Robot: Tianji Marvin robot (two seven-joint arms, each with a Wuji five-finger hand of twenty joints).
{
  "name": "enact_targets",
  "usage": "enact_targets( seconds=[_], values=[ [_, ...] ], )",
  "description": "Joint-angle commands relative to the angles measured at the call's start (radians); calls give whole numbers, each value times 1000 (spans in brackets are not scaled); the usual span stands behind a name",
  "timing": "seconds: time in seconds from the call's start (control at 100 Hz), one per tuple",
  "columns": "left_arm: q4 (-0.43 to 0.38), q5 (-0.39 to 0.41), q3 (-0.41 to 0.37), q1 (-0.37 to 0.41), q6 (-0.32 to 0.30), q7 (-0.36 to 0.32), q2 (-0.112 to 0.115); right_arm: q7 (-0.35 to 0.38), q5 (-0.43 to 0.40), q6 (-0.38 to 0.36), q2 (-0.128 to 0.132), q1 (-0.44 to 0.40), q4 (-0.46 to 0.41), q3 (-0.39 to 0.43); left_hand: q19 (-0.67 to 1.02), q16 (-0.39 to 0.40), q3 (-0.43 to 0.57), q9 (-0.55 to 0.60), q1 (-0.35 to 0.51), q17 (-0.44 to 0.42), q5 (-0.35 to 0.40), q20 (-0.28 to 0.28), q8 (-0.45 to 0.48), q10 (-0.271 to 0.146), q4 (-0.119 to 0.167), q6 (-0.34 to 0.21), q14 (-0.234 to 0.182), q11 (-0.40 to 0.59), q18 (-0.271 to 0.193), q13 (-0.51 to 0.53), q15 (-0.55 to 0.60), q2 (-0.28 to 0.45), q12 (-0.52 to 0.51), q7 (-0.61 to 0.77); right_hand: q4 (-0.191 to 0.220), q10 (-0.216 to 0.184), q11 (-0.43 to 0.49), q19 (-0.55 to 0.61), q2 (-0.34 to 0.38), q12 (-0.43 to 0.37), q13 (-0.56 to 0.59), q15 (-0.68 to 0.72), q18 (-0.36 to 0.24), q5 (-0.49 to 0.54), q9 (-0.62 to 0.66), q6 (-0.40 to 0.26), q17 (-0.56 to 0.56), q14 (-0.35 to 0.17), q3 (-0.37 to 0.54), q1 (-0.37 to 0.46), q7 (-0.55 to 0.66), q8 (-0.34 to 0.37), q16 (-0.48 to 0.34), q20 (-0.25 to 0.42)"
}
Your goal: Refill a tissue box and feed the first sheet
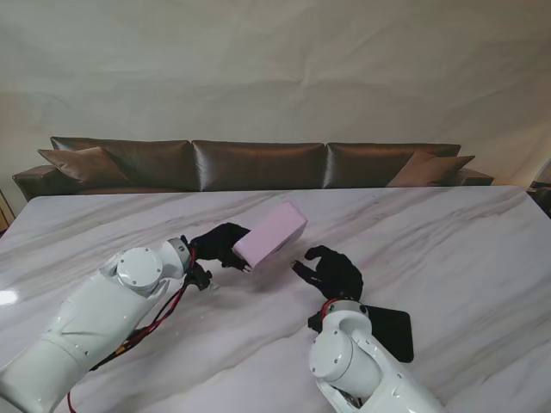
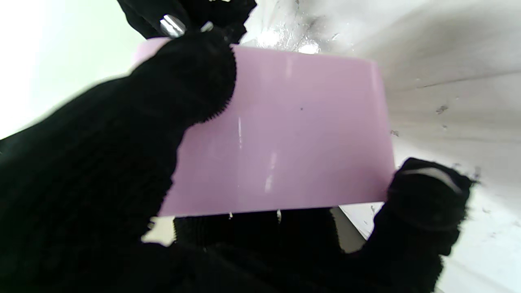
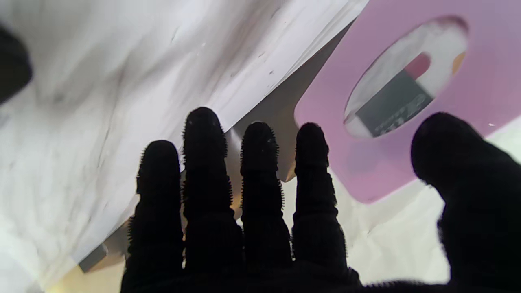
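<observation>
On the table (image 1: 448, 249), mid-way across, my left hand (image 1: 219, 243) is clamped on the pink box (image 1: 270, 234), tilted and lifted off the marble. My right hand (image 1: 331, 272) hovers just beside it, fingers (image 3: 203, 162) spread, holding nothing. A black slab (image 1: 392, 331) near my edge is half hidden by the right arm. Through the box's oval slot (image 3: 403, 79) the contents are hard to make out.

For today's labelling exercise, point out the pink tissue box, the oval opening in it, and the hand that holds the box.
pink tissue box (image 1: 272, 233), stand view, on its broad pink face.
oval opening (image 3: 403, 77), right wrist view, in the middle of the hole.
left hand (image 1: 219, 243), stand view, on the gloved back of the hand.
</observation>
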Motion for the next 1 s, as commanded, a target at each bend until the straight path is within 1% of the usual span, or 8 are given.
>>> enact_targets(
  seconds=[0.0, 0.16, 0.33, 0.39, 0.43, 0.45, 0.53, 0.99],
  values=[
    [-29, 7, -9, -1, 7, -14, 10, 32, -11, -21, -15, -14, 7, -10, 254, 121, 343, 218, 100, 43, 44, 4, 14, 108, 209, -4, 49, 363, -452, 271, 725, 240, 96, 62, -9, -2, 21, -10, -40, 32, 15, 40, 13, -58, 3, -45, -10, -7, -22, 35, -50, -53, 15, 6],
    [-87, 30, -25, 6, 46, -47, 33, 43, 64, -93, -18, -33, 0, -16, 257, 117, 339, 216, 98, 45, 37, 1, 20, 106, 209, -3, 48, 362, -453, 271, 729, 246, 97, 58, 1, -32, 46, -38, -101, 81, -4, 65, 9, -211, -15, -52, -34, -28, -29, 130, -88, -275, 38, 24],
    [-122, 62, -28, 8, 69, -54, 46, 67, 83, -152, -10, -47, -4, -31, 258, 114, 335, 213, 99, 46, 34, -2, 24, 104, 209, -4, 48, 361, -453, 270, 730, 248, 98, 56, 47, -67, 57, -63, -105, 104, -27, 72, -1, -368, -44, -69, -54, -54, -85, 249, -50, -372, 50, 36],
    [-131, 79, -28, 9, 75, -49, 49, 72, 83, -160, -9, -50, -4, -38, 259, 113, 334, 215, 97, 49, 34, -3, 25, 103, 210, -4, 45, 361, -454, 271, 730, 248, 98, 56, 75, -76, 59, -71, -117, 109, -35, 75, -4, -412, -56, -66, -62, -63, -41, 257, -62, -389, 54, 39],
    [-135, 85, -27, 8, 77, -46, 50, 74, 83, -162, -8, -52, -5, -42, 259, 112, 335, 215, 98, 49, 33, -3, 25, 103, 210, -4, 45, 361, -455, 271, 730, 248, 98, 56, 14, -83, 62, -78, -151, 115, -38, 80, -5, -429, -62, -61, -62, -68, 122, 208, -52, -416, 59, 52],
    [-136, 88, -27, 8, 78, -45, 50, 73, 85, -162, -9, -54, -5, -44, 259, 111, 335, 215, 98, 49, 33, -4, 26, 103, 211, -4, 44, 360, -455, 271, 730, 248, 98, 55, -58, -84, 65, -80, -166, 117, -39, 83, -6, -437, -63, -61, -62, -68, 185, 204, -48, -425, 61, 55],
    [-137, 92, -25, 6, 79, -43, 50, 64, 92, -166, -13, -57, -4, -49, 260, 109, 333, 215, 98, 49, 33, -6, 28, 103, 211, -4, 45, 360, -455, 271, 731, 250, 99, 55, -134, -85, 72, -83, -190, 122, -40, 95, -6, -446, -63, -69, -63, -71, 256, 201, -42, -433, 67, 58],
    [-135, 84, 5, -8, 72, -60, 50, 33, 127, -178, -34, -27, 35, -69, 264, 101, 329, 215, 98, 57, 31, -14, 32, 102, 212, -4, 41, 358, -454, 271, 735, 251, 99, 52, -140, -87, 74, -88, -195, 126, -37, 121, -9, -449, -69, -109, -66, -77, 269, 222, -48, -440, 79, 62]
  ],
)
